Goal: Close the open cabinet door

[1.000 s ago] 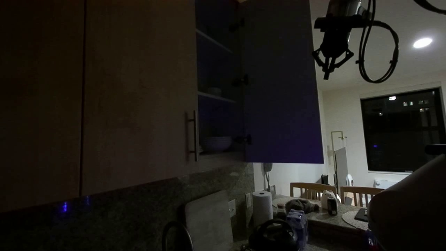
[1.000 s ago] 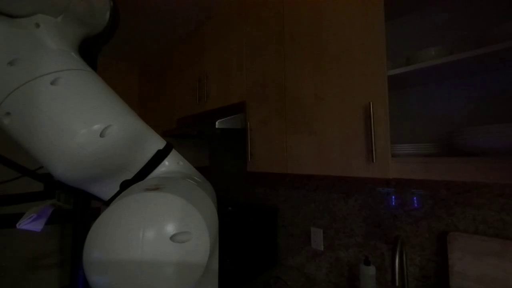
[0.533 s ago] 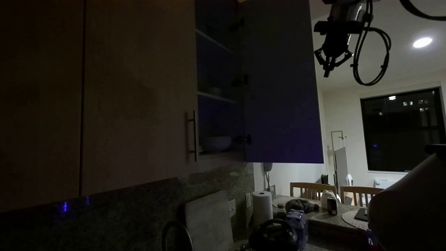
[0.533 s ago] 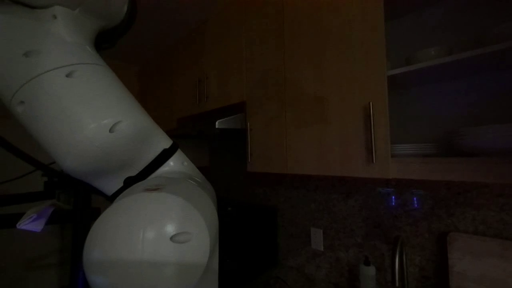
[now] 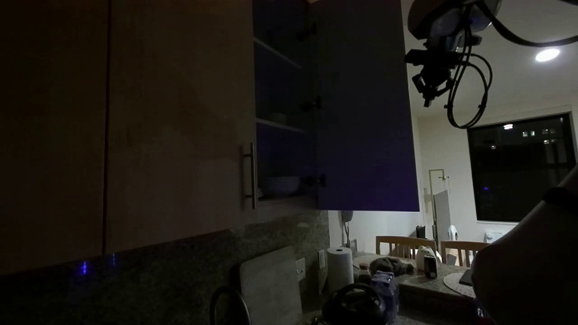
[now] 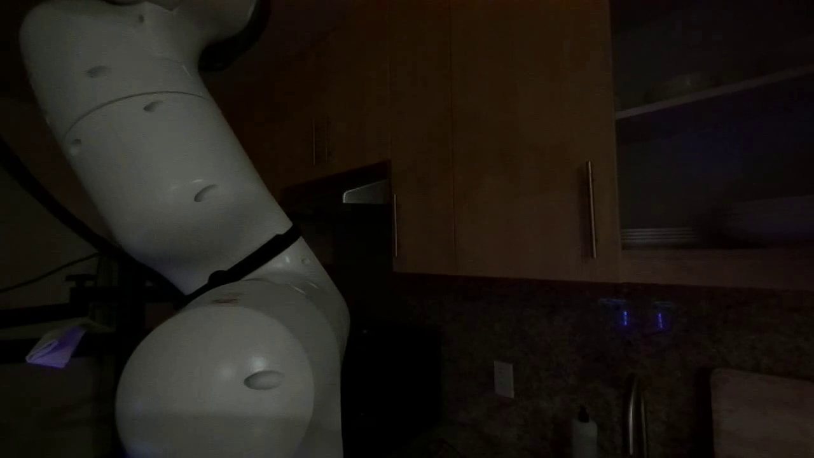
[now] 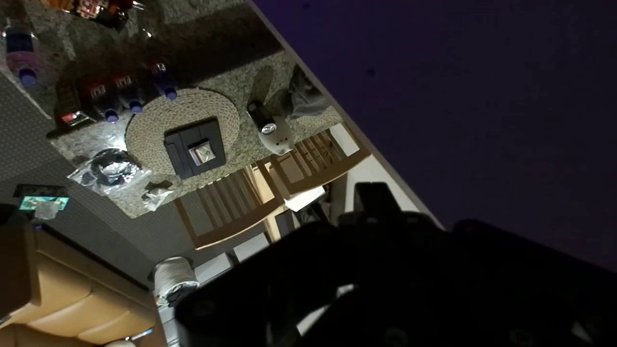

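The cabinet door point(image 5: 365, 113) stands wide open in an exterior view, its dark bluish inner face showing. Its handle is hidden. In the wrist view the same door's dark inner face point(image 7: 482, 96) fills the upper right, with its edge running diagonally. My gripper point(image 5: 427, 103) points down just right of the door's free edge in that exterior view. In the wrist view the fingertips point(image 7: 378, 193) are pressed together, with nothing between them, and overlap the view of the door's edge. I cannot tell whether they touch the door.
The matching tan door point(image 5: 180, 126) is closed beside the open shelves, which hold bowls point(image 5: 280, 185). Below are a cutting board point(image 5: 271, 284), a paper towel roll point(image 5: 340, 268) and a dark kettle-like object point(image 5: 354, 307). Wooden chairs point(image 7: 241, 221) stand by the counter point(image 7: 250, 144).
My arm has leaned to the right in an exterior view. The wrist has come lower into view and the gripper has tilted, its tips shifting slightly right and down. The door has not moved.
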Available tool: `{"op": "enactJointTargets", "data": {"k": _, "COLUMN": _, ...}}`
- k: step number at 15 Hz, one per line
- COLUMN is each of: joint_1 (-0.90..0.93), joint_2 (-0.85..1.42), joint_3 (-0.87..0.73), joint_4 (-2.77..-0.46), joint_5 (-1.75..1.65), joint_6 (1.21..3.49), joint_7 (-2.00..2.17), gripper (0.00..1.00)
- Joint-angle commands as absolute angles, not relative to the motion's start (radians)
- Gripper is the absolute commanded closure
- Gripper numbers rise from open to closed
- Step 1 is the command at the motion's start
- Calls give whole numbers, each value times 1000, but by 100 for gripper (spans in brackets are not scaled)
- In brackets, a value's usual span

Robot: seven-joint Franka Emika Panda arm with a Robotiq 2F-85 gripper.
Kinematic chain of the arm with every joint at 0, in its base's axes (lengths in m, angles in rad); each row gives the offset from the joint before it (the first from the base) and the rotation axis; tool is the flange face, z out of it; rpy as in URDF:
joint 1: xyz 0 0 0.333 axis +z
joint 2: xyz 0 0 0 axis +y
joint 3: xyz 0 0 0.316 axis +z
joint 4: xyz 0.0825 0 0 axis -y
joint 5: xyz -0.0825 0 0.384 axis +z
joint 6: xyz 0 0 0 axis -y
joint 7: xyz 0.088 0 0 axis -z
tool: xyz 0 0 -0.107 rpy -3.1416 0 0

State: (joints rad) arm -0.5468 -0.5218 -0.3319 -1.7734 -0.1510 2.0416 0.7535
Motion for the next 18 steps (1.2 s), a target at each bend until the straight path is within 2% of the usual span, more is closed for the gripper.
{"op": "enactJointTargets", "data": {"k": 1, "joint_1": -593, "joint_2": -489, "joint_3": -333, "joint_4": -1755, "joint_5": -173, "joint_6": 2067, "joint_7": 804, "gripper": 100}}
{"op": "enactJointTargets", "data": {"k": 5, "joint_1": -620, "joint_2": -490, "joint_3": -338, "joint_4": -1751, "joint_5": -159, "joint_6": 2063, "joint_7": 803, "gripper": 100}}
{"op": "enactJointTargets", "data": {"k": 12, "joint_1": -639, "joint_2": -454, "joint_3": -334, "joint_4": -1750, "joint_5": -150, "joint_6": 2195, "joint_7": 883, "gripper": 100}}
{"op": "enactJointTargets", "data": {"k": 18, "joint_1": -626, "joint_2": -464, "joint_3": -342, "joint_4": -1753, "joint_5": -147, "joint_6": 2171, "joint_7": 850, "gripper": 99}}
